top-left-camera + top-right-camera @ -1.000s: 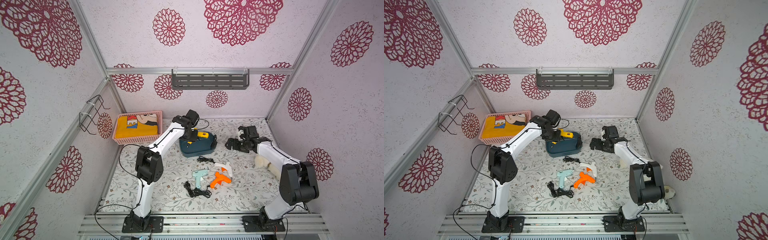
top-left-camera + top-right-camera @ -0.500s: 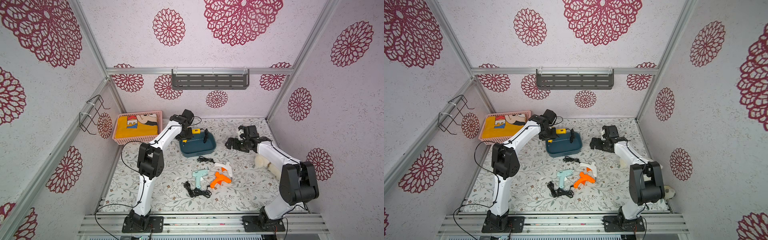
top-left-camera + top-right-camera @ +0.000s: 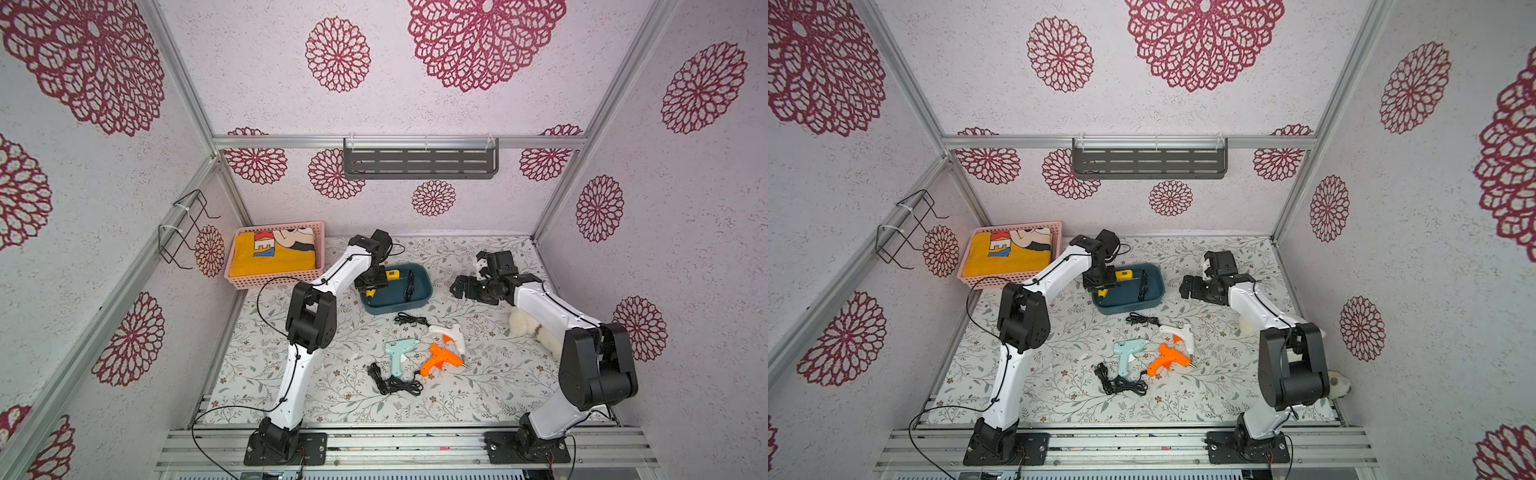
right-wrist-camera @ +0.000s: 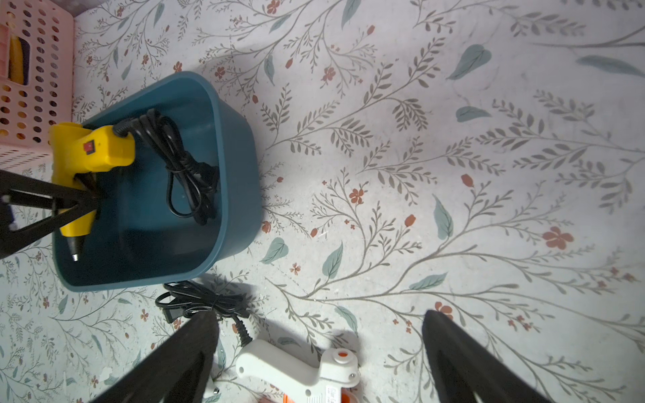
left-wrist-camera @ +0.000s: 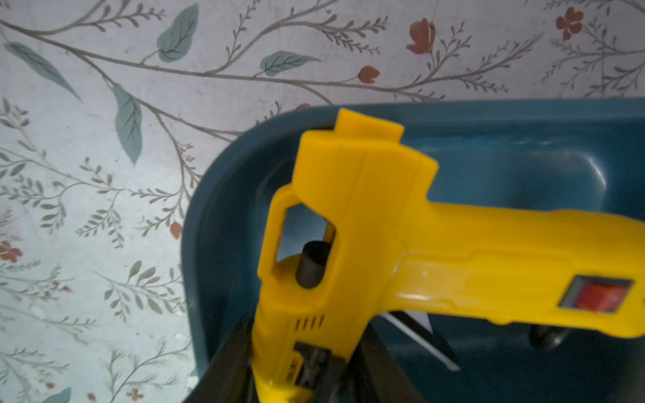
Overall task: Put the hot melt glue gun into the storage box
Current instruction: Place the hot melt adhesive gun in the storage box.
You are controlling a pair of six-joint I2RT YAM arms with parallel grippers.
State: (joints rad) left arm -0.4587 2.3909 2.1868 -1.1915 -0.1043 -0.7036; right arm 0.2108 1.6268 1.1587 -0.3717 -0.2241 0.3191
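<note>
Shifted left since a second ago, the left gripper (image 3: 371, 286) clamps the yellow hot melt glue gun (image 3: 392, 275) inside the teal storage box (image 3: 419, 300), at its left end, black cord (image 3: 409, 284) alongside. Right gripper (image 3: 459, 287) gapes wide, right of the box.

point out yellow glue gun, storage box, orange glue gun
yellow glue gun (image 4: 111, 153), right wrist view, on its handle
storage box (image 4: 241, 174), right wrist view, on its outer side wall
orange glue gun (image 3: 436, 360), a top view, on its body

light: bright, even | shadows: soft | wrist views: blurred close up
</note>
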